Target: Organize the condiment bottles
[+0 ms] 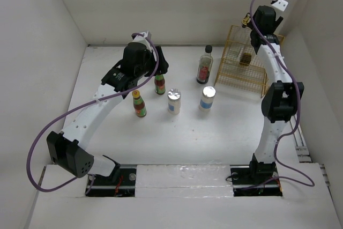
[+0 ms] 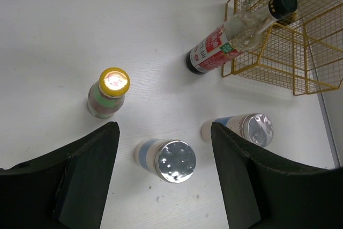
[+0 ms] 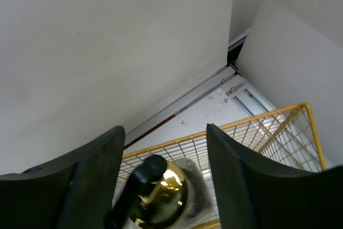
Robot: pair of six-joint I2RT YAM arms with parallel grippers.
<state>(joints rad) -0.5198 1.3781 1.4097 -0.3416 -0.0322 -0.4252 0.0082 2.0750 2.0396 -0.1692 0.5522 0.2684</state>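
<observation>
Two red-labelled sauce bottles with yellow-green caps stand left of centre, one [image 1: 159, 84] behind the other [image 1: 140, 104]. Two white silver-lidded shakers [image 1: 174, 101] [image 1: 207, 98] stand to their right. A black-capped clear bottle [image 1: 204, 65] stands behind them. My left gripper [image 1: 162, 68] hangs open above the rear sauce bottle. In the left wrist view it [image 2: 163, 130] frames one shaker [image 2: 169, 159], with a sauce bottle [image 2: 110, 92] to its left. My right gripper [image 1: 252, 21] is open around a gold-collared, black-topped bottle [image 3: 161, 197] near the top of the rack.
The yellow wire rack [image 1: 238, 73] stands at the back right, close to the right wall, and also shows in the left wrist view [image 2: 300, 52] and the right wrist view [image 3: 241, 127]. White walls enclose the table on three sides.
</observation>
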